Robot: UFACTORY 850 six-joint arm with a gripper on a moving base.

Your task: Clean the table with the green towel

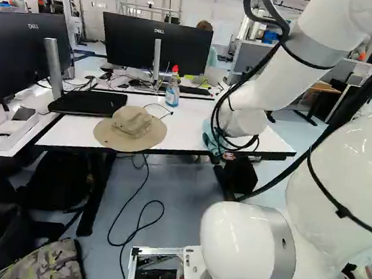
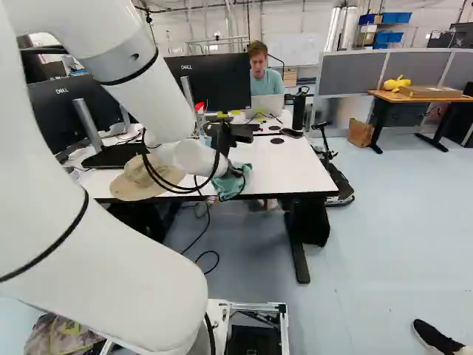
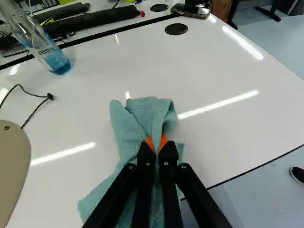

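Where the black 2-fingered gripper meets cloth: in the wrist view, its fingers are drawn narrow, the orange rubbery pads pinching a gathered fold of towel from 2 sides
Green towel: soft, blue-green, textured cloth, bunched into a peak at the fingertips, with loose folds spreading ahead of them and back alongside the fingers; it lies at the centre of the right base view, by the front edge of the table
White table: smooth, glossy rectangular top with a black edge, crossing the middle of both base views
White arm: thick, rounded, glossy segments with grey bands and black cables, filling the right side of the left base view and coming down towards the towel
Tan hat: round-brimmed fabric hat, left of centre in the left base view, resting on the table, apart from the towel
Clear bottle: upright plastic bottle with a red top and blue liquid, at upper centre of the left base view, behind the hat and near the table's back edge
Thin black cable: its connector end lies on the table between hat and bottle
Black monitor: wide flat screen on a silver stand, upper centre of the left base view, beyond the bottle
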